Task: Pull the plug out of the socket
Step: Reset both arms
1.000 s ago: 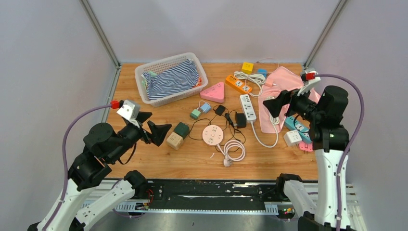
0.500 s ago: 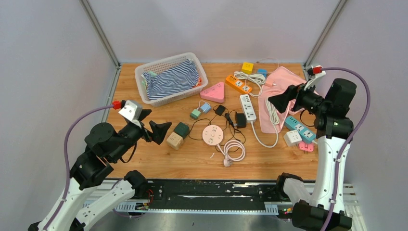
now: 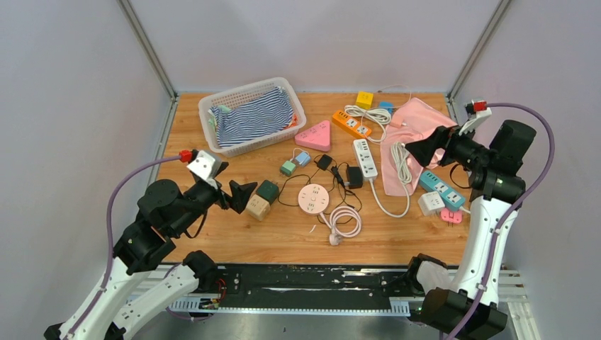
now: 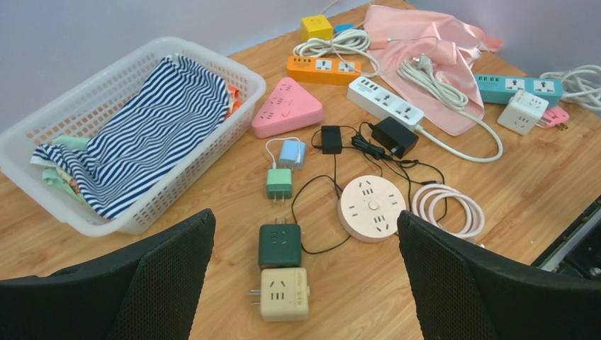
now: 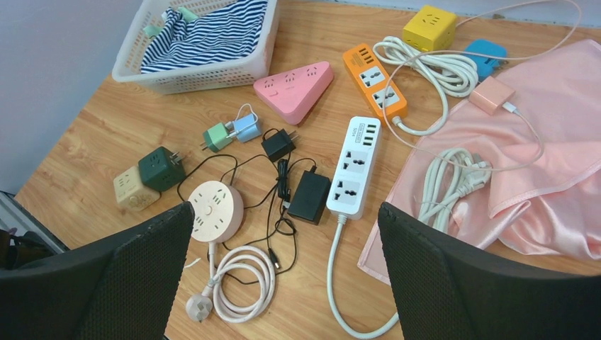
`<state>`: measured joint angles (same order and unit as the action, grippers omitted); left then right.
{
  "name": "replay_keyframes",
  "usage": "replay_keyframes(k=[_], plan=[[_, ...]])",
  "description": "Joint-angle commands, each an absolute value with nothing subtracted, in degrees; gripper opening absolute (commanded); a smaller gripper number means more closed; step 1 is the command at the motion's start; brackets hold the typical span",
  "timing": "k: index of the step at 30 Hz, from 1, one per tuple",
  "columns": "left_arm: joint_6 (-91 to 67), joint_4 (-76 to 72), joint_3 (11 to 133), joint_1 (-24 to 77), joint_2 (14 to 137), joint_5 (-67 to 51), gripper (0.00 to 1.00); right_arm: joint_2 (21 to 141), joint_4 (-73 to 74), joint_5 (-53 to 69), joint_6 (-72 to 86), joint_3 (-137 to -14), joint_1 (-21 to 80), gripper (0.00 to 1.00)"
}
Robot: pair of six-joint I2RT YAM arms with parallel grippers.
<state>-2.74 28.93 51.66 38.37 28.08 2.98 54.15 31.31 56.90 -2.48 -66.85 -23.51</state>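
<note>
No plug is plainly seated in a socket. A small blue plug (image 4: 290, 153) lies against a light green adapter (image 4: 278, 183), joined by a white cable loop. A dark green cube socket (image 4: 278, 244) touches a beige cube socket (image 4: 283, 294), and both have bare prongs. A black plug (image 4: 330, 138) lies loose beside the round pink socket (image 3: 313, 198). My left gripper (image 3: 234, 183) hangs open above the two cubes, empty. My right gripper (image 3: 424, 147) is open and empty over the pink cloth (image 3: 418, 120), high above the coiled white cable.
A white basket (image 3: 205, 106) with striped cloth stands at the back left. Around the middle lie a pink triangular socket (image 3: 315, 136), an orange strip (image 3: 351, 124), a yellow cube (image 3: 365, 98) and coiled white cables. A teal strip (image 3: 441, 188) and a white cube (image 3: 430, 203) sit at the right edge.
The right arm has drawn back to the right, its gripper now further right over the cloth. The left gripper has shifted slightly right. Both stay open.
</note>
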Motion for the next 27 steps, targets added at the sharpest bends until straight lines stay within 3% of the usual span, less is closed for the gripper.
replay_keyframes(k=[1,27], plan=[[-1.6,26.0,50.5,38.1,28.6,2.3,1.0,54.6,31.5,54.8,-3.6,-65.9,-24.7,1.0],[-1.5,29.2,50.9,38.1,27.9,8.4,1.0,52.1,32.9,49.5,-5.3,-68.2,-24.7,1.0]])
